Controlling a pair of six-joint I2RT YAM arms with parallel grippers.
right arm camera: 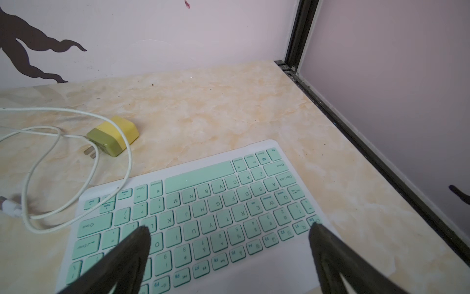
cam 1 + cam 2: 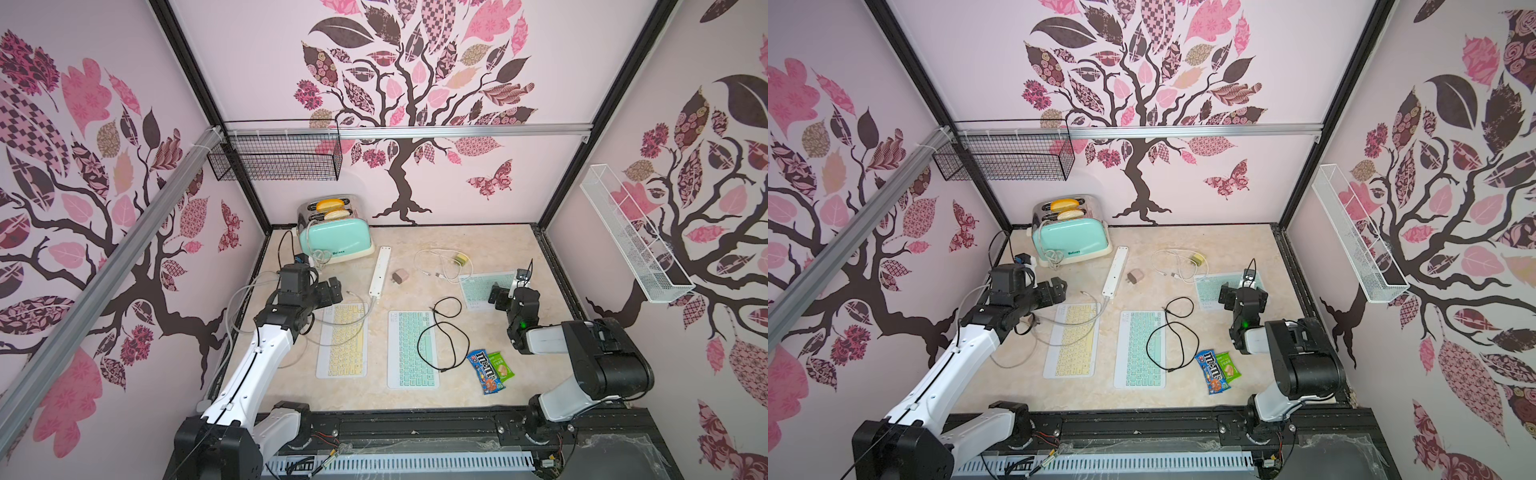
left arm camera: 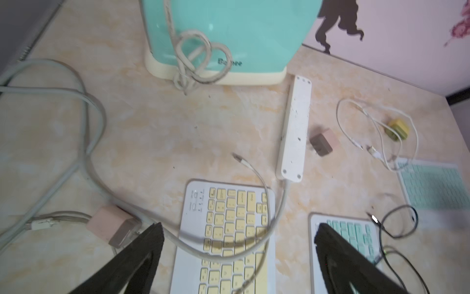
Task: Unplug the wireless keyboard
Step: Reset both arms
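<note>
Left wrist view, entry one: left fingers (image 3: pixel 150 244) spread wide, empty, above the tabletop (image 3: pixel 152 140) at the edge of the yellow keyboard (image 3: pixel 229 229). I log a pink charger (image 3: pixel 112 219) just beside them. White cable (image 3: pixel 239 159): draped across that keyboard, plug end loose on the tabletop, toward the toaster (image 3: pixel 229 38). Entry two: right fingers (image 1: pixel 137 244) spread wide, empty, over a mint keyboard (image 1: pixel 203 203); yellow-green charger (image 1: pixel 114 135) near it. In both top views, the yellow keyboard sits left of centre.
</note>
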